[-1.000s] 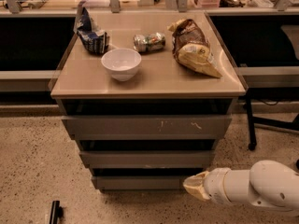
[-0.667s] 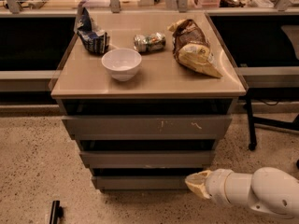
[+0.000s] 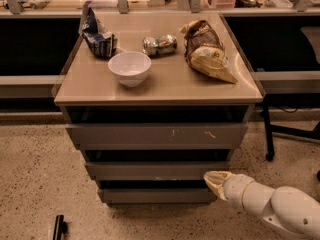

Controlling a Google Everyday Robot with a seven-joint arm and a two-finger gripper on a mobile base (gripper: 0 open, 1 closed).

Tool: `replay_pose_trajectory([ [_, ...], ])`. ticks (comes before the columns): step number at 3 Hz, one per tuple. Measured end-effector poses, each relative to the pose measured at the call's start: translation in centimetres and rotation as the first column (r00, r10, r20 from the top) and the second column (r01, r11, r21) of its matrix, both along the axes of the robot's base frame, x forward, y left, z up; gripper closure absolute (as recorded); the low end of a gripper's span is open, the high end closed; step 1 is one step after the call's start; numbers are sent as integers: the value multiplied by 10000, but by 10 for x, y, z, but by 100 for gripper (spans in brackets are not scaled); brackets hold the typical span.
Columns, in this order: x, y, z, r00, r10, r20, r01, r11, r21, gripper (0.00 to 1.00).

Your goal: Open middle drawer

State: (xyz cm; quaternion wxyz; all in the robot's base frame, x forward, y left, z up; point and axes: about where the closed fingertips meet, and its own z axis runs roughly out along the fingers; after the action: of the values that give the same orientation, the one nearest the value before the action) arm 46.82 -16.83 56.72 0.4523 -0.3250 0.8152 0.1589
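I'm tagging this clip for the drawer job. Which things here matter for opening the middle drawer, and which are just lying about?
For the job: middle drawer, the plain grey front below the scratched drawer front; gripper, low by the middle drawer's right end.

Lying about, all on the cabinet top: white bowl, blue bag, can, brown bag.

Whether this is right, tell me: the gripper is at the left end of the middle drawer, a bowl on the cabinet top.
Wrong side. The camera view shows the gripper at the right end of the middle drawer, not the left. The bowl is on the cabinet top.
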Motion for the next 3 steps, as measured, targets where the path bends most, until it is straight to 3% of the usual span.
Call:
replay_pose_trajectory([
  [1,26,-10,-14,9995,-189,245,177,9987,480,100],
  [3,34,-11,-25,9997,-99,232,83,9976,681,100],
])
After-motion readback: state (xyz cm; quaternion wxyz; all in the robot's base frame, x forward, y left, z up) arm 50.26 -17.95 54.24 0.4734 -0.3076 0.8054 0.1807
